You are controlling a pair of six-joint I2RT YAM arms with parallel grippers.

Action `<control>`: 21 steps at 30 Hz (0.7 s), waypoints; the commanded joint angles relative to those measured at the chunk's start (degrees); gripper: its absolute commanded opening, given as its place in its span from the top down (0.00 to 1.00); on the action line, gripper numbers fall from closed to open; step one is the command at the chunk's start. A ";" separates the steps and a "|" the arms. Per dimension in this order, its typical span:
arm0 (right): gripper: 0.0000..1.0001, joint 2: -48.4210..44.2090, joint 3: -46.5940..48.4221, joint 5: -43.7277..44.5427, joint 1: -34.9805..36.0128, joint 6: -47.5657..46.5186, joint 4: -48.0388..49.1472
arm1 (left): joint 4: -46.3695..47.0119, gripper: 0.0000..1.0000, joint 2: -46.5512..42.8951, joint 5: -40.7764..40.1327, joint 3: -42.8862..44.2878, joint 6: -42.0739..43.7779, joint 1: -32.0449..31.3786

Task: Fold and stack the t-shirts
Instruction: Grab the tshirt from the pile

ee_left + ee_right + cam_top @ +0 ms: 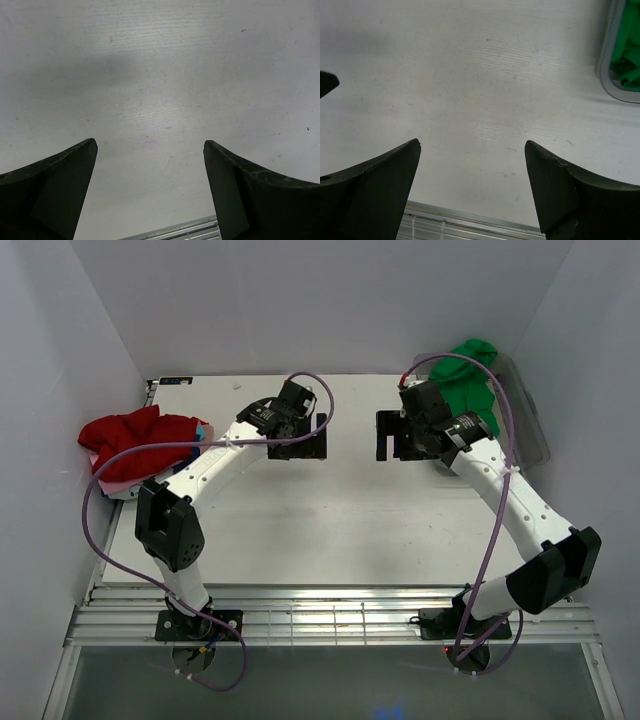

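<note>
Over the bare middle of the table [330, 530] both arms hang with nothing in them. The left gripper [322, 436] and the right gripper [381, 436] face each other, near but not touching. Each has its jaws spread wide, with only white tabletop between them in the wrist views.

No shirt looks folded yet. The red shirt [130, 435] lies crumpled at the table's left edge, on top of the pink and white shirt [125, 480], of which only a rim shows. The green shirt [470, 375] is bunched in the clear bin [530, 425] at the table's far right corner, rising above the bin's rim.

The likeliest trouble is a pinch into the left heap that catches both shirts at once, since they overlap and the lower one is mostly hidden. On the right, a pull on the green shirt could drag or tip the light bin if cloth catches on its wall. The left arm's purple cable [140, 450] runs across the red shirt, and the right arm's cable [450, 356] arcs over the green one, so either could snag cloth. With the grippers this near each other, a careless swing toward the table's middle could knock them together.
</note>
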 commanded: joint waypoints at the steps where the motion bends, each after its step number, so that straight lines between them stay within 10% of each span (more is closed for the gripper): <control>1: 0.10 -0.64 2.57 6.51 -4.39 0.12 0.47 | 0.55 0.02 -5.05 1.47 -3.60 -3.02 0.55; 10: 0.05 11.37 9.31 3.56 -27.06 -3.40 11.11 | 1.87 0.02 -12.78 2.97 -13.17 -6.54 1.61; 21: 0.09 36.53 25.15 -3.59 -29.99 -7.18 7.24 | 1.87 0.02 -17.18 3.58 -17.75 -6.72 4.86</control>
